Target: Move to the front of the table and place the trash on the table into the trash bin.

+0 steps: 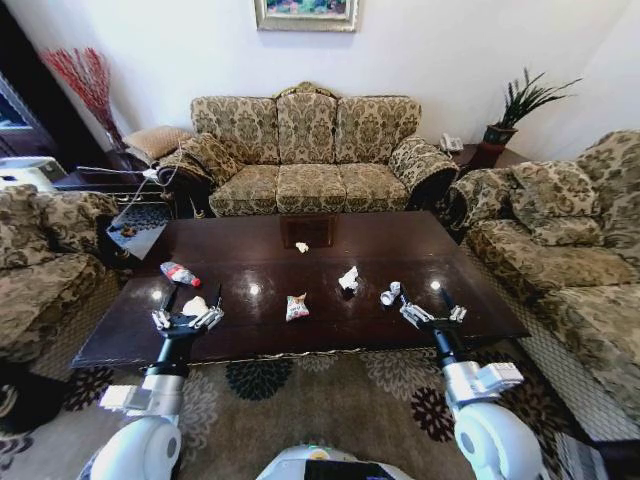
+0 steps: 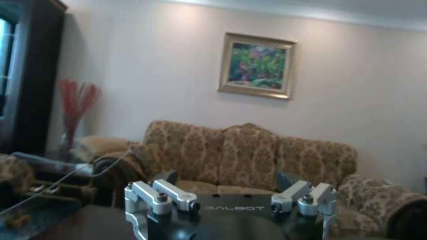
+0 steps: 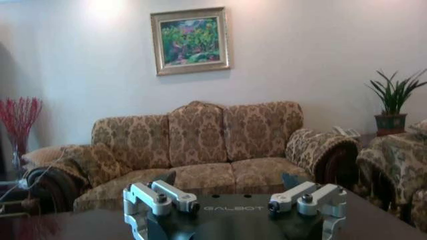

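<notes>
Left gripper (image 1: 187, 320) and right gripper (image 1: 432, 313) both hover over the near edge of the dark glossy reddish-brown wooden table (image 1: 400, 240), fingers spread, holding nothing. Just beyond the left one: crumpled white tissue (image 1: 195, 305), then clear plastic bottle with red label (image 1: 180, 273). Mid-table: red-and-white snack wrapper (image 1: 297, 307), another crumpled tissue (image 1: 349, 279), small silvery-white cup (image 1: 390, 294) near the right gripper. Farthest: tiny pale scrap (image 1: 302, 246). All probably light; tissues soft, pinch anywhere; bottle likely slippery, grip mid-body.

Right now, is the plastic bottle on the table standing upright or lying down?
Lying down: the plastic bottle rests on its side on the table, ahead of the left gripper.
</notes>
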{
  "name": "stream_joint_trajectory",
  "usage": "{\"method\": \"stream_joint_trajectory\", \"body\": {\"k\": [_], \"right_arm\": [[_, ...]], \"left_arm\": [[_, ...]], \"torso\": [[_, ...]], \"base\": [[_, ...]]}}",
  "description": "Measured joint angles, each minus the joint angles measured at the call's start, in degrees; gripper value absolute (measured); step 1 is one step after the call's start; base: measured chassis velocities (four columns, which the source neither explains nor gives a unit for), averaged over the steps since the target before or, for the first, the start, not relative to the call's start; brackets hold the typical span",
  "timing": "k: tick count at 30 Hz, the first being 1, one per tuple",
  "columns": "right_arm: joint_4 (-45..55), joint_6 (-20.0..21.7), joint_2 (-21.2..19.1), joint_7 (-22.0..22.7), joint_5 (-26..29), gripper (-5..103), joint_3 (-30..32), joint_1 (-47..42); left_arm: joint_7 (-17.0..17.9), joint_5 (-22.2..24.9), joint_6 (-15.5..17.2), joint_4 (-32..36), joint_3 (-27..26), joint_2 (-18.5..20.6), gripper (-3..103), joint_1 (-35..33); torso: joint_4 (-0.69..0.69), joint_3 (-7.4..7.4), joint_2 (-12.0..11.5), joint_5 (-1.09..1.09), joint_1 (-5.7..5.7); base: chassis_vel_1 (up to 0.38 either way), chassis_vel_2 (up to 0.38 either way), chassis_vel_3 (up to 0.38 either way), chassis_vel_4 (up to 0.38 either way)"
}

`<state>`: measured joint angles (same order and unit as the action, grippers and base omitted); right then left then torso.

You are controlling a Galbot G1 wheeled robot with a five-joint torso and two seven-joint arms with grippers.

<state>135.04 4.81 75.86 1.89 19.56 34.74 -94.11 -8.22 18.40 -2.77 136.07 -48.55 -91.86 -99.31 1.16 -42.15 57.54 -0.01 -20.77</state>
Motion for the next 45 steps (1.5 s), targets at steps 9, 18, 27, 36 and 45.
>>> {"method": "stream_joint_trajectory", "body": {"k": [9,18,27,36,45], "right_arm": [[-1.53,-2.30,-0.17,-2.77,-0.47,100,-0.70,2.42],[-1.97,-1.89,-0.23,-2.89,0.15,100,-0.40,3.09],[-1.67,-3.73,0.57,-3.58,-0.62,100,-2.19,2.17],[-1.07,-4.54,0.58,-3.63,-0.73,100,-2.40,1.14],[-1.99,-3.95,1.46,-1.91,-0.40,100,-3.19,2.18]], "left_arm": [[-1.08,-0.40,0.24,2.91,-0.11,-0.35,102,-1.80],[0.82,-1.48,-0.70,1.95,0.56,-0.36,98,-2.67],[2.30,-1.48,-0.56,1.85,0.91,-0.26,96,-3.09],[5.79,-1.38,0.75,1.15,1.61,-0.32,97,-2.93],[8.71,-0.80,3.20,0.41,0.23,-0.29,97,-2.93]], "torso": [[0.00,0.00,0.00,0.03,0.00],[0.00,0.00,0.00,0.02,0.00],[0.00,0.01,0.00,-0.04,0.01],[0.00,0.00,0.00,0.04,-0.01],[0.01,0.00,0.00,0.01,-0.01]], "base": [[0.000,0.000,0.000,0.000],[0.098,0.107,-0.099,-0.103],[0.179,0.205,-0.198,-0.175],[0.005,-0.016,-0.008,0.011],[0.105,-0.118,-0.100,0.123]]}}
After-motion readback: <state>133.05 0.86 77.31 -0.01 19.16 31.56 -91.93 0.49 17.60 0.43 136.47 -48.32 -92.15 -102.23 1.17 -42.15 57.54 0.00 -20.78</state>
